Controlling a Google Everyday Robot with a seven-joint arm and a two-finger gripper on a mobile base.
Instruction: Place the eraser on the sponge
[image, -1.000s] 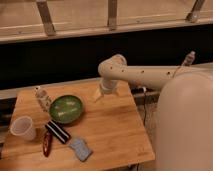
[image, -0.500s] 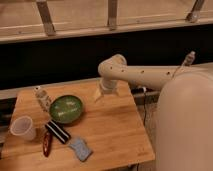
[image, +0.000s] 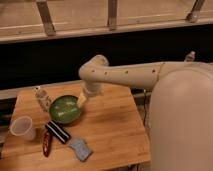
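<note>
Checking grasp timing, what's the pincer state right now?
Pincer: open, holding nothing, at the right rim of the bowl; the eraser is not held.

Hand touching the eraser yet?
Apart. The camera view shows the hand over the green bowl's rim, with the eraser lying on the table in front of the bowl.

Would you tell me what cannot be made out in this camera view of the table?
Camera view, tool, above the green bowl's right rim: its height over the bowl is unclear from one view.
Small bottle beside the bowl: label too small to read.
Dark red oval object left of the eraser: too small to identify.
Table: front-left corner cut off by the bottom edge.
</note>
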